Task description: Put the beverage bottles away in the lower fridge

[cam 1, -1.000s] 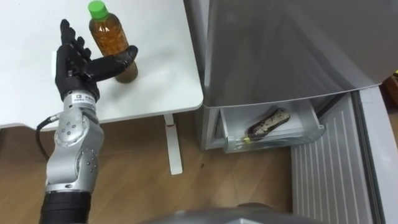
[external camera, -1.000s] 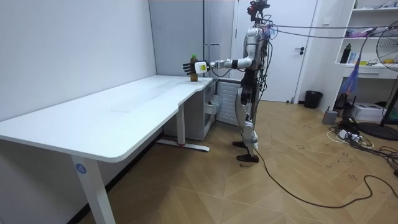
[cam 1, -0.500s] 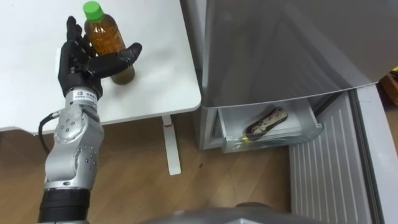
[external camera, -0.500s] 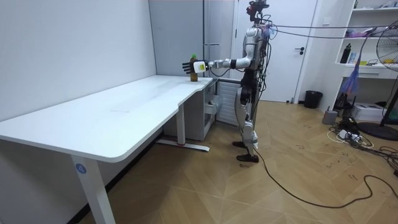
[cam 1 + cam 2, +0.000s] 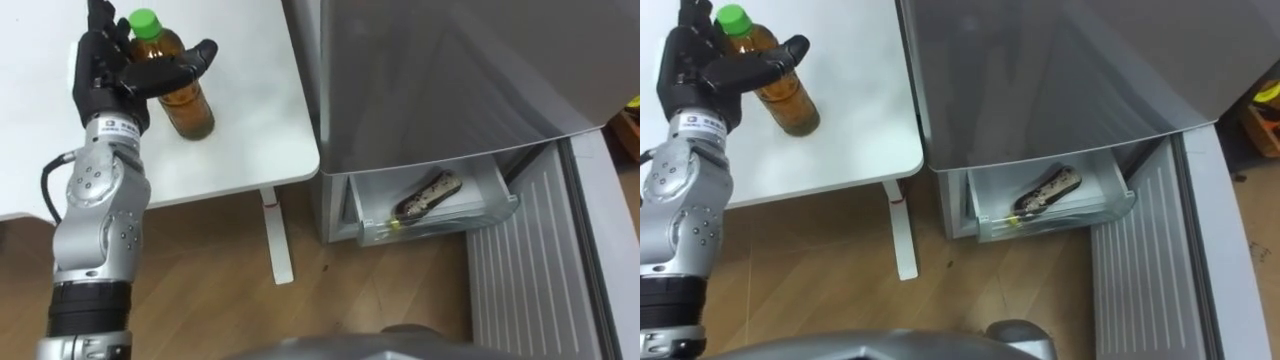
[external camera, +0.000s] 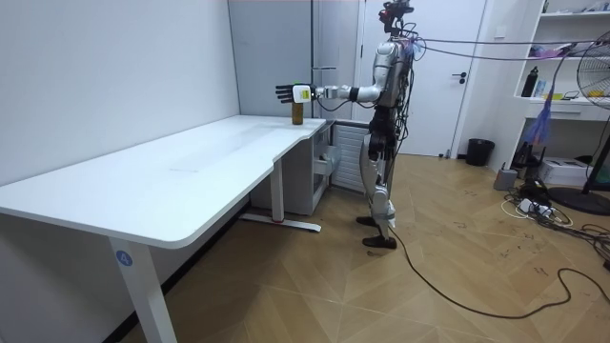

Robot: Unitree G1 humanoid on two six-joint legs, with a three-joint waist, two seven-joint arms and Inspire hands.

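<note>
Lifted higher beside the amber, green-capped bottle (image 5: 188, 108), the left hand (image 5: 105, 68) spreads its fingers (image 5: 98, 30), gripping nothing.

We log amber btl (image 5: 188, 108), green cap, upright on desk (image 5: 250, 130); dark mottled item (image 5: 430, 195) lying in open fridge drawer (image 5: 450, 227).

White desk (image 6: 172, 186), wooden floor (image 6: 381, 295)

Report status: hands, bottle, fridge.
Left hand open at bottle, thumb across its front, not closed. Bottle upright on table. Fridge drawer open, dark item already inside.
</note>
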